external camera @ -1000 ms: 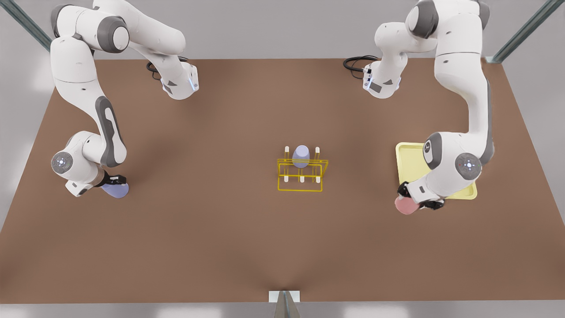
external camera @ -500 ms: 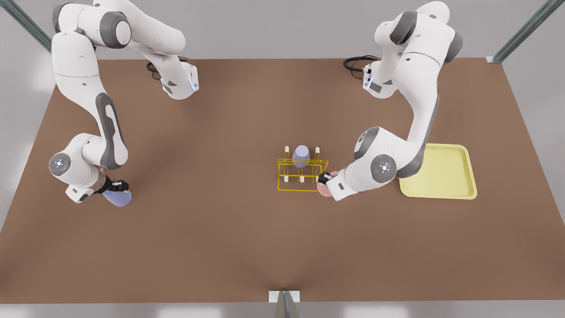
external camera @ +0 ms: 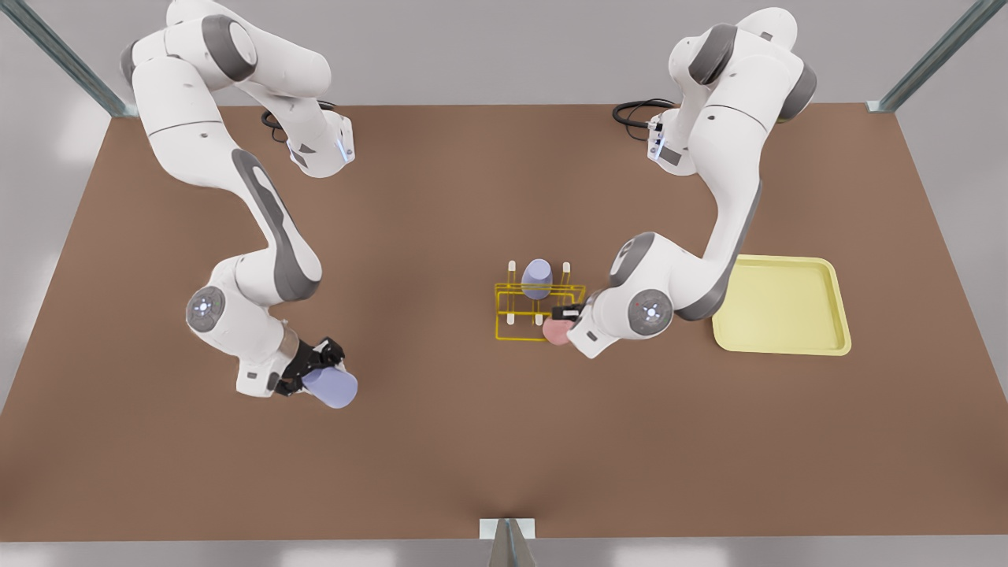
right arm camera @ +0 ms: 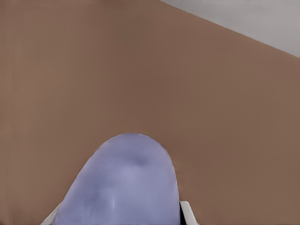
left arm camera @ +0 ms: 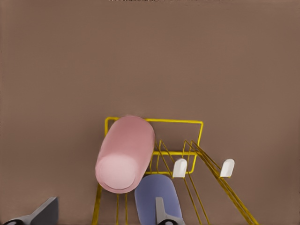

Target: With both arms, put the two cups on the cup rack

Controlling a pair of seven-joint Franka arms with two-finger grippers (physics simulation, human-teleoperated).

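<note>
Holding the blue cup [external camera: 332, 389] tight, the right gripper [external camera: 315, 370] is closest to us, on the front view's left. The cup lies on its side in the black fingers, up off the brown table [external camera: 441, 472]. It is well apart from the rack.

A bit farther back, the left gripper [external camera: 565, 316] is open and clear of the pink cup [external camera: 556, 334]. This cup is upside down on the rack. It is right at the near corner of the yellow rack [external camera: 512, 336], on the front view's right side. In the left wrist view the pink cup sits over the rack's wires, beside two white peg tips [left arm camera: 180, 167].

Farther back on the rack sits another blue cup [external camera: 537, 277], upside down on a back peg. Past the left arm lies the flat yellow tray [external camera: 787, 344].

I think the step now is leaving the pink cup on a front peg. Next, the left gripper should back away from the cup. Then the right arm should bring its blue cup over to a free peg.
</note>
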